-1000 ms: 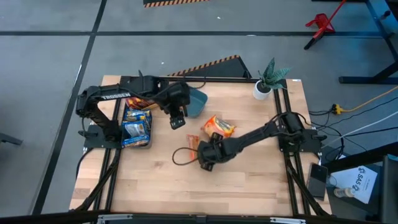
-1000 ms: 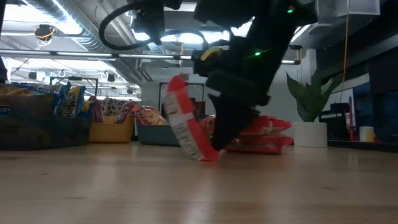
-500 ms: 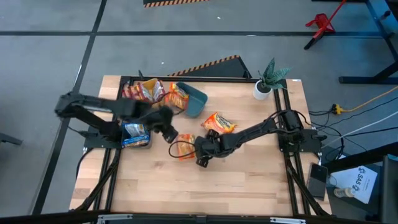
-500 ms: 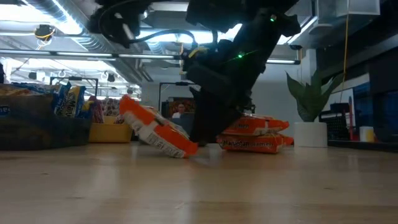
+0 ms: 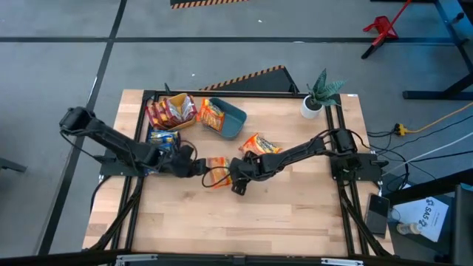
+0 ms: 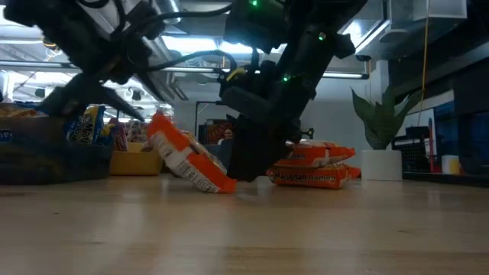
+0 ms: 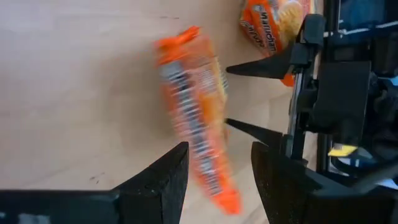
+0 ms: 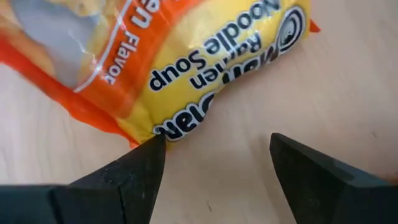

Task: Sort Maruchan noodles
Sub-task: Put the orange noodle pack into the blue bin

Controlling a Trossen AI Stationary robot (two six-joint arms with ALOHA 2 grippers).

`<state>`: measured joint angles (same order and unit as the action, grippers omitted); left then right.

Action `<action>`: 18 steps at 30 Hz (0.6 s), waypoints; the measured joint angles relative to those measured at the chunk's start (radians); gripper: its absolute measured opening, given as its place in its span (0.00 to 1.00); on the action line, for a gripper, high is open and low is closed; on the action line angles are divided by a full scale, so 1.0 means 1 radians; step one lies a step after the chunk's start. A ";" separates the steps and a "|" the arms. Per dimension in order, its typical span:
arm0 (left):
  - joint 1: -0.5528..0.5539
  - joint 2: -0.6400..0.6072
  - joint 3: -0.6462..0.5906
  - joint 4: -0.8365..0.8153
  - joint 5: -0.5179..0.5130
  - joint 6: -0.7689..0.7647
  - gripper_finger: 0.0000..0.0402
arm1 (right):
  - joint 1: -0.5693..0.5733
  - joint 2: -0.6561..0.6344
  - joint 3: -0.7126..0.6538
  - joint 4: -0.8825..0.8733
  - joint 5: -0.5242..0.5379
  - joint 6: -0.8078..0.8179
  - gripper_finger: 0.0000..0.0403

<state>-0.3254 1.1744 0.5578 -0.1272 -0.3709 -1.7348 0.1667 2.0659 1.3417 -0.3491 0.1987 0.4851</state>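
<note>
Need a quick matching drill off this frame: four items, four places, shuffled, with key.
Items:
1. orange packet
2. plant
3. teal bin
4. left gripper

Places:
A. far right corner of the table
B. tilted on the table between the two grippers
C. far side of the table, holding an orange packet
D. just left of the tilted packet, open

Pairs: 1-B, 2-A, 3-C, 4-D
</note>
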 joint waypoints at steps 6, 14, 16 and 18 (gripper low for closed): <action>-0.078 0.004 -0.035 0.000 -0.098 -0.171 0.42 | -0.010 0.011 0.000 0.026 -0.033 -0.023 0.69; -0.085 0.029 -0.036 0.007 -0.121 -0.201 0.43 | -0.010 0.029 0.000 0.065 -0.059 -0.024 0.69; -0.072 0.047 -0.036 0.017 -0.121 -0.178 0.43 | -0.011 0.029 0.000 0.064 -0.061 -0.031 0.69; -0.060 0.064 -0.037 0.016 -0.102 -0.144 0.43 | -0.011 0.029 0.000 0.063 -0.064 -0.042 0.69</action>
<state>-0.3853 1.2386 0.5213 -0.1110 -0.4725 -1.8785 0.1558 2.0953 1.3418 -0.2863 0.1348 0.4432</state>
